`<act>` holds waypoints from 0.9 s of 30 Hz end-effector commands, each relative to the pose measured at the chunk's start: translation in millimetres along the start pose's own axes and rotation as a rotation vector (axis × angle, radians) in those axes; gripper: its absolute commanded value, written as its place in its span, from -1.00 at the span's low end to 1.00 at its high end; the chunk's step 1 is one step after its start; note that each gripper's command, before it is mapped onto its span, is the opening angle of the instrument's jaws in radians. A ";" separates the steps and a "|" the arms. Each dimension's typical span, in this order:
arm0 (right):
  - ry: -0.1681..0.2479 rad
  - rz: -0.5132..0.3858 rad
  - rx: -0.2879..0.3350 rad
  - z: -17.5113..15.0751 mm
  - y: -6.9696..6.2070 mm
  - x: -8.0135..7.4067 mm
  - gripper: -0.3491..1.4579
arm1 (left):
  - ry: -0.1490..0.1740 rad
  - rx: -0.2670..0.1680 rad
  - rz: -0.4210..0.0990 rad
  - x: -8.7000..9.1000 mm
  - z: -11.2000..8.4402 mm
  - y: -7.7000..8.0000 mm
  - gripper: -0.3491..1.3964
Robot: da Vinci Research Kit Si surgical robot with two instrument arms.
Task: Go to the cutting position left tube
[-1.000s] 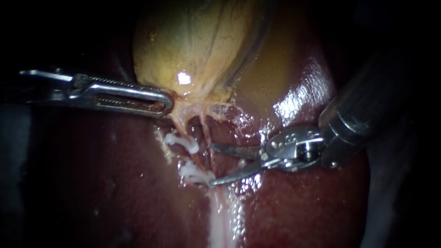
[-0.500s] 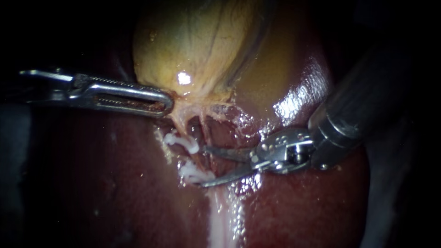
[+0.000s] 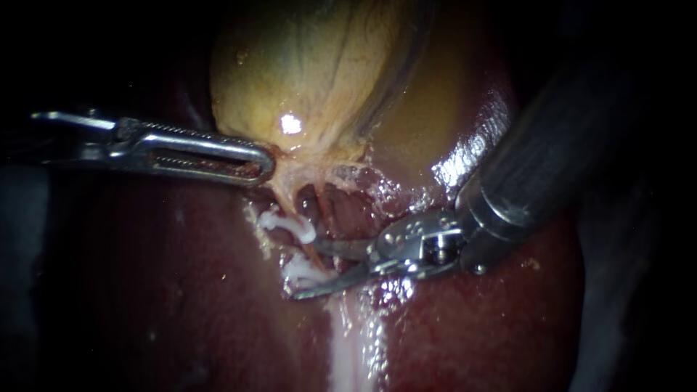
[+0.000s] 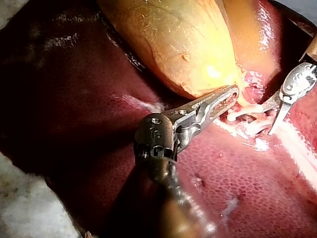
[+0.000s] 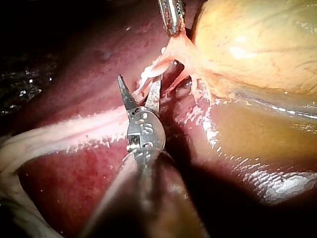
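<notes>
The slim steel left instrument (image 3: 263, 165) has its slotted jaws closed on the neck of the bulging yellow-tan gallbladder (image 3: 312, 72), holding it taut. Just below, the thin pinkish left tube (image 3: 314, 250) carries two white clips (image 3: 290, 223). The right instrument (image 3: 305, 270) holds its blades wide apart, seemingly astride the lower clip. Closing here would likely strike it or nick the dark red liver (image 3: 472, 327).
</notes>
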 end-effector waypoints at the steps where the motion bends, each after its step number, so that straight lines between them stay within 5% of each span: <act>1: 0.000 0.006 0.000 0.2 0.1 0.1 0.95 | 0.000 0.000 0.000 0.0 0.0 0.0 -1.00; 27: 0.033 0.032 0.033 4.4 0.8 1.7 0.95 | 0.001 0.001 0.000 0.1 0.1 0.1 -1.00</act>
